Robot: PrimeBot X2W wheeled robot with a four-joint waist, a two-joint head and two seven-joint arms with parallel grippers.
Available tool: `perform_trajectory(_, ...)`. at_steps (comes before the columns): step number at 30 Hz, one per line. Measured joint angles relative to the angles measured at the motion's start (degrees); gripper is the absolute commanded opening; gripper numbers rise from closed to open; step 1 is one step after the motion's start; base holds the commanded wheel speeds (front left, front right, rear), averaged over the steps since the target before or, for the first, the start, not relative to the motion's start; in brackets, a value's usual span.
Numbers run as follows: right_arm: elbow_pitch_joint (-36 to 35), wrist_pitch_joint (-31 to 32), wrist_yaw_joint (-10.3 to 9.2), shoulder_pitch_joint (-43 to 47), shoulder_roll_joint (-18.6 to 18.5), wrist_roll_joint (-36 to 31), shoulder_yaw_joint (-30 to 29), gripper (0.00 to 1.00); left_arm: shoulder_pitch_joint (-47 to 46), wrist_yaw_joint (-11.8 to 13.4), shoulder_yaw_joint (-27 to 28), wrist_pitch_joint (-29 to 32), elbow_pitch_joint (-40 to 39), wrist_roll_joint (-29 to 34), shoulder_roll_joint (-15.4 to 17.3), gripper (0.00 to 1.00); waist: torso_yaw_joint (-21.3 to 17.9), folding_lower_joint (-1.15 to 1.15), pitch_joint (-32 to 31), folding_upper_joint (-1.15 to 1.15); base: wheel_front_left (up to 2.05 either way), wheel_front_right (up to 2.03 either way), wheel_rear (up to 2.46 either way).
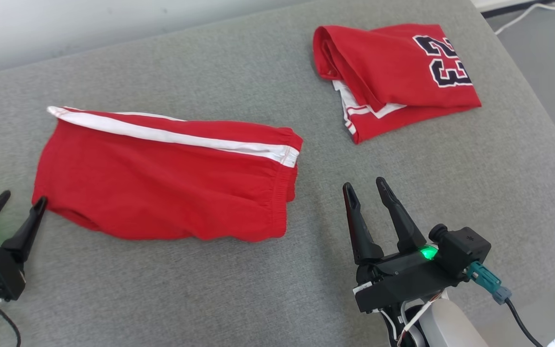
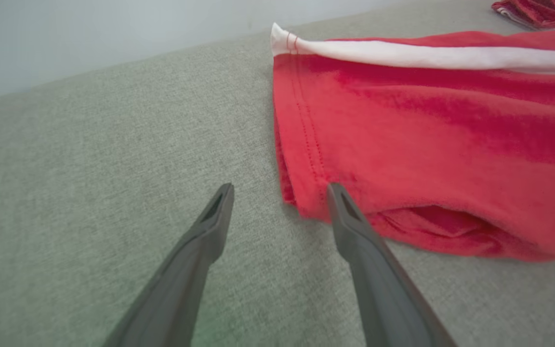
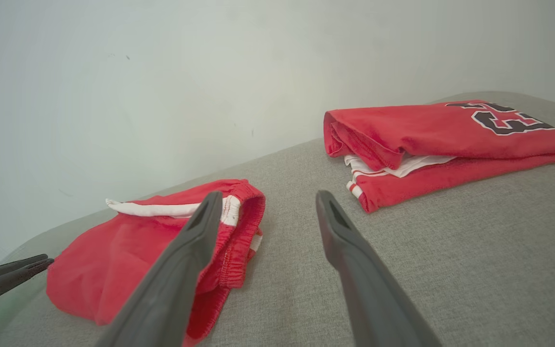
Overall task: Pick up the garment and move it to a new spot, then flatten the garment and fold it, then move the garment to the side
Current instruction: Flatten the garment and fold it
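The garment, red shorts (image 1: 162,178) with a white side stripe, lies flat on the grey padded surface (image 1: 277,299), waistband toward the right. My left gripper (image 1: 23,198) stands open at the shorts' lower left hem corner, its inner finger touching or just short of the cloth. The left wrist view shows that hem corner (image 2: 306,202) beside the right finger of the left gripper (image 2: 280,188). My right gripper (image 1: 364,184) is open and holds nothing, a little right of the waistband. In the right wrist view the shorts (image 3: 128,250) lie left of the right gripper (image 3: 269,195).
A folded red jersey (image 1: 403,67) with a dark number lies at the far right of the surface, also seen as the jersey (image 3: 451,130). A pale wall (image 3: 162,72) runs behind the surface. A white cable (image 1: 523,12) lies beyond the far right corner.
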Motion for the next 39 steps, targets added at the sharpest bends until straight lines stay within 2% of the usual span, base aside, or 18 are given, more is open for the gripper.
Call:
perform_trajectory(10,-0.21,0.0,0.0,-0.1,0.02,0.85,0.54,1.0,-1.18,0.0,-3.66,2.37,0.09,-4.75,0.99,0.99,-1.91,0.0,1.71,0.0,0.0,0.0,0.0)
perform_trajectory(11,-0.2,0.0,0.0,-0.11,0.01,0.99,0.51,1.0,-1.35,0.01,-4.16,2.79,0.02,-5.23,1.07,0.74,-1.98,0.0,1.74,0.0,0.0,0.0,0.0)
perform_trajectory(12,-0.14,0.0,0.0,-0.11,0.02,1.01,0.54,1.0,-1.58,0.0,-4.63,3.14,0.01,-5.56,1.24,0.4,-2.01,0.0,1.72,0.0,0.0,0.0,0.0)
perform_trajectory(13,-0.1,0.0,0.0,-0.13,0.02,1.0,0.54,1.0,-1.76,0.01,-5.04,3.66,-0.08,-5.99,1.34,0.0,-2.01,0.0,1.68,0.0,0.0,0.0,0.0)
perform_trajectory(19,0.15,0.0,0.0,-0.32,0.02,0.93,0.7,1.0,-2.42,-0.01,-7.48,4.35,-1.45,-7.11,1.4,0.0,-1.46,0.0,1.15,0.0,0.0,0.0,0.0)
perform_trajectory(28,0.73,0.0,0.0,-0.09,0.05,0.56,-0.16,1.0,-1.92,-0.01,-8.72,-0.26,-2.79,-7.21,1.19,0.0,0.52,0.01,-1.04,0.0,0.0,0.0,0.0)
perform_trajectory(39,1.58,-0.01,0.0,1.84,0.08,-0.45,-3.15,1.0,4.75,1.33,-7.9,-3.38,-6.99,-7.09,-0.45,0.0,5.74,0.01,-4.35,0.0,0.0,0.0,0.0)
